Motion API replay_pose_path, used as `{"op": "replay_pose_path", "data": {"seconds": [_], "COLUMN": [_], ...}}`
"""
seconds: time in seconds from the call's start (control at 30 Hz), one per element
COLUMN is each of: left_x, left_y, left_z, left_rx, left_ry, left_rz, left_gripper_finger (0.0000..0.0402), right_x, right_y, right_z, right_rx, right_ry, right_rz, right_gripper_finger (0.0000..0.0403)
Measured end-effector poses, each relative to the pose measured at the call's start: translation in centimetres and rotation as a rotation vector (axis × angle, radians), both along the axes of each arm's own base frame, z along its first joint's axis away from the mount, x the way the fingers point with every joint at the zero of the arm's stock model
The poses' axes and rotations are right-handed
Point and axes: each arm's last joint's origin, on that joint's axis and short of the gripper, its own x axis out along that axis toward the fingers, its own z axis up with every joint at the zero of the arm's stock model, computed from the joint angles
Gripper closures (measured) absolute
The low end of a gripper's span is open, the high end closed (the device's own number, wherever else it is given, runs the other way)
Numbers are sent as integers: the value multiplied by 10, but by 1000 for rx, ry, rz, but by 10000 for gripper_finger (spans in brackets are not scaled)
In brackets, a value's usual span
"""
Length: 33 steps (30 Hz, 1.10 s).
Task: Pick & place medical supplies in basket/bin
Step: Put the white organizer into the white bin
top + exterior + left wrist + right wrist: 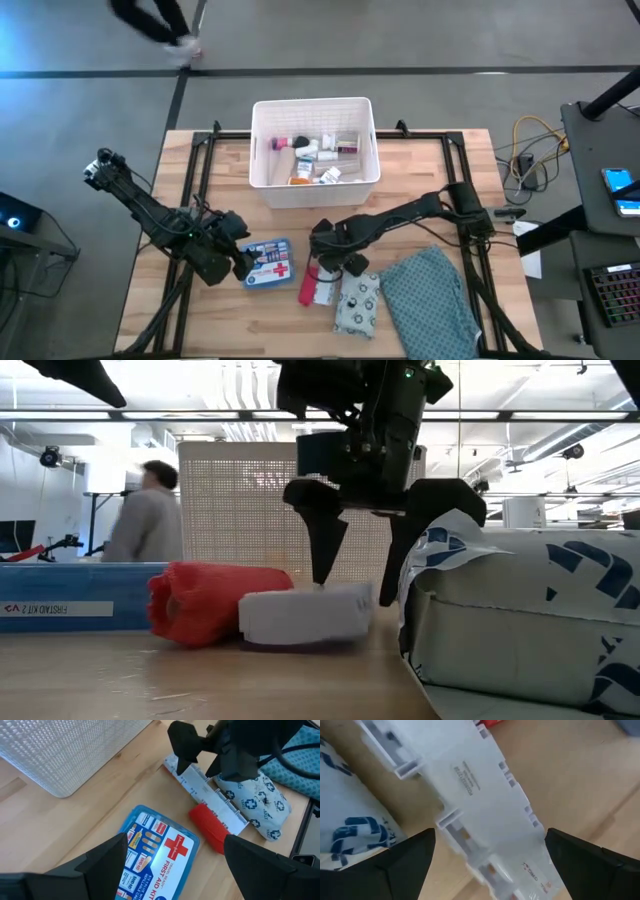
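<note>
We see the right end effector (pixel 333 268) spread wide above the flat white packet (pixel 325 283), which lies on the worktop (pixel 440 190) between a red roll (pixel 308 284) and the patterned pouch (pixel 357 303). The left end effector (pixel 243 262), also spread, hovers beside the blue first-aid box (pixel 269 263). The white basket (pixel 262 170) holds several supplies.

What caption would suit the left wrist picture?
Open left gripper above the blue first-aid box; open right gripper over a white packet.

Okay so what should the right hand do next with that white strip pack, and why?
Probably lower and close. The right hand hangs open right over the white strip pack, fingers on either side, nothing gripped. The basket still waits for it.
</note>
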Motion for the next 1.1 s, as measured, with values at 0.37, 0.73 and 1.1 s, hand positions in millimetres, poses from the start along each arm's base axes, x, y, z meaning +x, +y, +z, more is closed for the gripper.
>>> {"op": "replay_pose_path", "data": {"seconds": [0.37, 0.73, 1.1], "left_x": [0, 1, 1], "left_y": [0, 0, 0], "left_z": [0, 0, 0], "left_rx": [-3, -5, -5], "left_ry": [-4, -7, -8], "left_rz": [0, 0, 1], "left_gripper_finger": [95, 95, 95], "right_x": [3, 3, 0], "right_y": [-1, -2, -3], "right_z": [-16, -15, 11], "right_rx": [24, 27, 55], "right_ry": [33, 32, 42], "right_rz": [-3, -49, -202], "right_gripper_finger": [39, 59, 280]}}
